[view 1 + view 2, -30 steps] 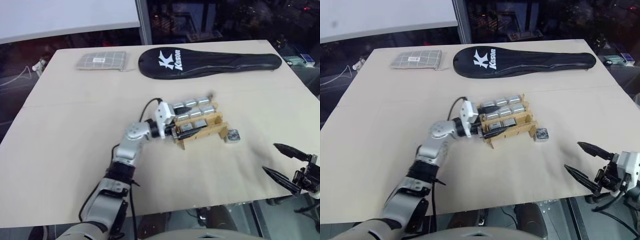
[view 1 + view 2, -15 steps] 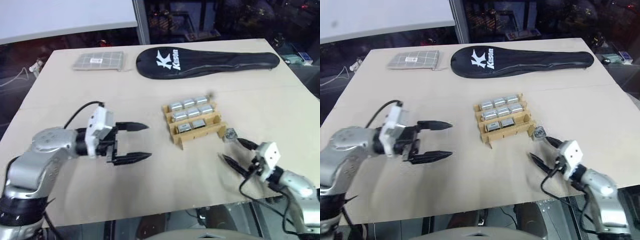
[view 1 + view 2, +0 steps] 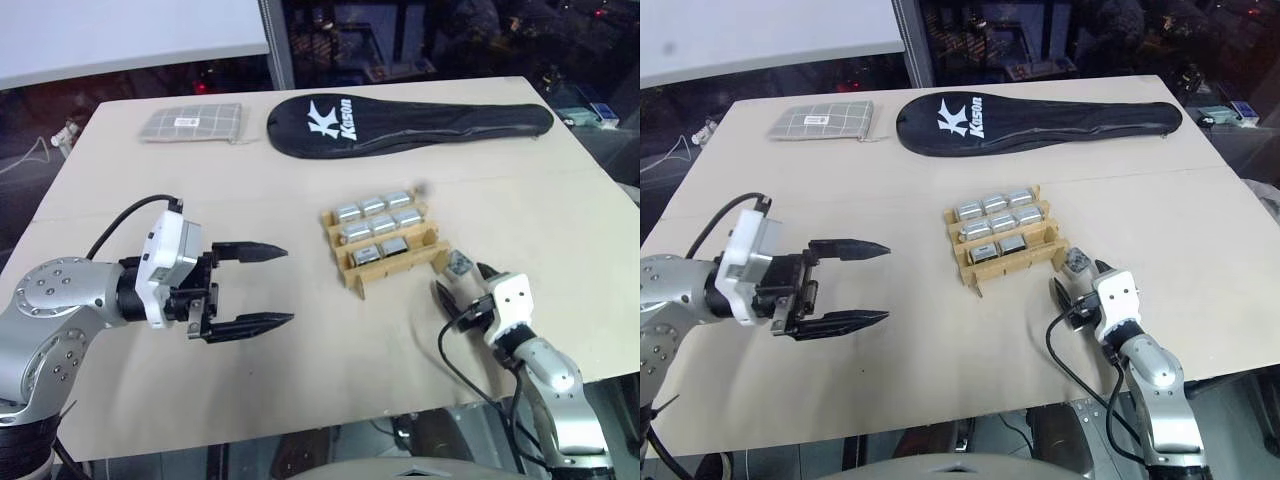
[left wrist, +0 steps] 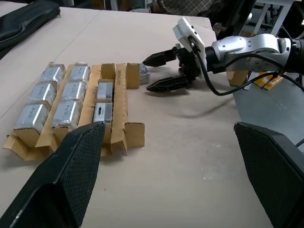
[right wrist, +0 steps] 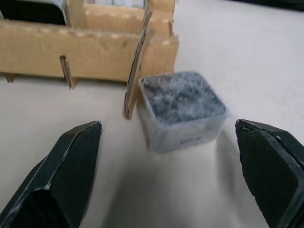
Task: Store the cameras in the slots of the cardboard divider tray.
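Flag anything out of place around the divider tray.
One camera sits loose on the table beside the cardboard divider tray, outside its slots. The open right gripper points at it, not yet gripping.

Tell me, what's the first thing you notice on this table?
In the middle of the table sits a brown cardboard divider tray packed with shiny little cameras. One loose camera lies just outside the tray's corner, and the right tool reaches toward it, open. The left tool hangs open over bare table, and a long black racket cover lies along the far edge.
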`<state>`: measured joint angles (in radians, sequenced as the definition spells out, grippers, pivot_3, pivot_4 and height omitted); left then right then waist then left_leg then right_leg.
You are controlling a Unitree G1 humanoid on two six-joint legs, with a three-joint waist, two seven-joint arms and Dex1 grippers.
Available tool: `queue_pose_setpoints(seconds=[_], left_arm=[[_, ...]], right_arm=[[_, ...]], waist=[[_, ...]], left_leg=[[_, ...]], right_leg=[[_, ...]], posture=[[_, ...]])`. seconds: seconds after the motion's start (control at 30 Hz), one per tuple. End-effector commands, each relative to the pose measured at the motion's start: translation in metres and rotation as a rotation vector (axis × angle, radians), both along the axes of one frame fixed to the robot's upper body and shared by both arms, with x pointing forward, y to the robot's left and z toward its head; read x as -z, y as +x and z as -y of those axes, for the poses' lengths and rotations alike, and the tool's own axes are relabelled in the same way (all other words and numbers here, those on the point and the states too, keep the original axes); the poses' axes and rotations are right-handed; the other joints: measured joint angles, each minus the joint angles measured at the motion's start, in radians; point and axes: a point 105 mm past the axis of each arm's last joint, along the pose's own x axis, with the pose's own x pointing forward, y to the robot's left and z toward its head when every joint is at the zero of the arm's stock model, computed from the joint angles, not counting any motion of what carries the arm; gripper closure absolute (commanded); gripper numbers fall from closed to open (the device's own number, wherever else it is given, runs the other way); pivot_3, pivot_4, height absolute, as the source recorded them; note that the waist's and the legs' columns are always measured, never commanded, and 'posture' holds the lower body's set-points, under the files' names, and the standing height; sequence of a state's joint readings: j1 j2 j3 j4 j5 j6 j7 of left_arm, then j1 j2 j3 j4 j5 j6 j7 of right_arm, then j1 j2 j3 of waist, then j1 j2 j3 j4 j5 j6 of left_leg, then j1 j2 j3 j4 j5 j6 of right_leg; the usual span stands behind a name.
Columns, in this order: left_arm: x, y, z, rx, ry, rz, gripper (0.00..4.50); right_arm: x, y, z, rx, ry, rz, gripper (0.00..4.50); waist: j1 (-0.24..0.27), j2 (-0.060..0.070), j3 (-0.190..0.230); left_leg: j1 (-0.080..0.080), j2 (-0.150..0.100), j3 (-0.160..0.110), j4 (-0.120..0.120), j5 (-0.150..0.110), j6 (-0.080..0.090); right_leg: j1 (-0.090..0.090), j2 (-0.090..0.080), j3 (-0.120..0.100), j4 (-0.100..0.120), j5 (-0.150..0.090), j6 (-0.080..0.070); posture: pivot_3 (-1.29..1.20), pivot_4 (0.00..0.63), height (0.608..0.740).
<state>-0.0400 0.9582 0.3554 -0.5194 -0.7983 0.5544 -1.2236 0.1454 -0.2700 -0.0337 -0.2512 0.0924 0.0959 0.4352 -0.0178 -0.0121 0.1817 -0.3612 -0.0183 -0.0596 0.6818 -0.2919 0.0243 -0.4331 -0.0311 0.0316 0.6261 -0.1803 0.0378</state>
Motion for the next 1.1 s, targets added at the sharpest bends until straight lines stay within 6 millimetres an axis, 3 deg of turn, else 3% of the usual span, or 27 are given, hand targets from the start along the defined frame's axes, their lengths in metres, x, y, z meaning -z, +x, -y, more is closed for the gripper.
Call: queue_pose_setpoints(seconds=[0.03,0.27,0.47,0.6,0.7,0.77,0.93,1.1], left_arm=[[-0.009,-0.001,0.002,0.019,0.007,0.033,0.03],[-0.008,0.003,-0.001,0.009,-0.006,0.031,0.03],[-0.007,0.001,0.003,0.006,-0.003,0.040,0.00],[-0.005,0.002,0.009,0.015,-0.024,0.021,0.00],[-0.004,0.008,0.015,0.003,-0.049,0.011,0.00],[-0.006,0.027,0.020,-0.077,-0.119,0.052,0.00],[-0.008,0.062,0.031,-0.175,-0.219,0.042,0.00],[-0.012,0.076,0.051,-0.135,-0.269,0.004,0.00]], right_arm=[[-0.011,0.014,0.015,-0.052,-0.064,0.040,0.00],[-0.010,0.029,0.024,-0.095,-0.052,-0.048,0.00],[-0.009,0.020,0.017,-0.121,-0.028,-0.074,2.53],[-0.019,0.015,0.021,-0.115,0.003,-0.024,2.54],[-0.030,0.012,0.028,-0.140,-0.070,0.042,2.54],[-0.047,0.012,0.023,-0.262,-0.247,0.188,2.54],[-0.083,0.020,-0.011,-0.454,-0.449,0.505,2.54],[-0.115,0.023,-0.049,-0.598,-0.627,0.792,2.54]], waist=[[-0.001,0.000,0.000],[-0.001,0.000,0.000],[0.001,-0.001,0.000],[0.002,-0.001,0.000],[0.002,0.000,0.000],[0.002,0.001,0.001],[-0.011,-0.002,0.001],[-0.019,-0.003,0.002]], left_leg=[[0.000,0.000,0.001,0.000,0.000,0.000],[0.000,0.001,0.002,-0.002,0.000,0.000],[0.000,0.000,0.003,-0.002,0.000,0.000],[0.000,0.000,0.003,-0.002,0.000,0.000],[0.000,0.000,0.003,-0.002,0.000,0.000],[0.000,0.000,0.003,-0.002,0.000,0.000],[0.001,-0.002,0.007,0.001,0.000,0.000],[-0.001,-0.002,0.005,0.000,0.000,0.000]], right_leg=[[0.000,0.000,0.001,0.000,0.000,0.000],[0.000,0.003,-0.001,0.000,0.000,0.000],[0.000,0.001,0.001,0.000,0.000,0.000],[0.000,0.001,0.001,0.000,0.000,0.000],[0.000,0.001,0.000,0.000,0.000,0.000],[0.000,0.001,0.000,0.000,0.000,0.000],[0.001,0.003,0.002,0.000,0.003,0.003],[-0.001,0.003,0.003,0.001,0.005,0.002]], posture=[[0.00,0.150,0.740],[0.00,0.150,0.740],[0.00,0.150,0.740],[0.00,0.150,0.740],[0.00,0.150,0.740],[0.00,0.150,0.740],[0.00,0.150,0.740],[0.00,0.150,0.740]])
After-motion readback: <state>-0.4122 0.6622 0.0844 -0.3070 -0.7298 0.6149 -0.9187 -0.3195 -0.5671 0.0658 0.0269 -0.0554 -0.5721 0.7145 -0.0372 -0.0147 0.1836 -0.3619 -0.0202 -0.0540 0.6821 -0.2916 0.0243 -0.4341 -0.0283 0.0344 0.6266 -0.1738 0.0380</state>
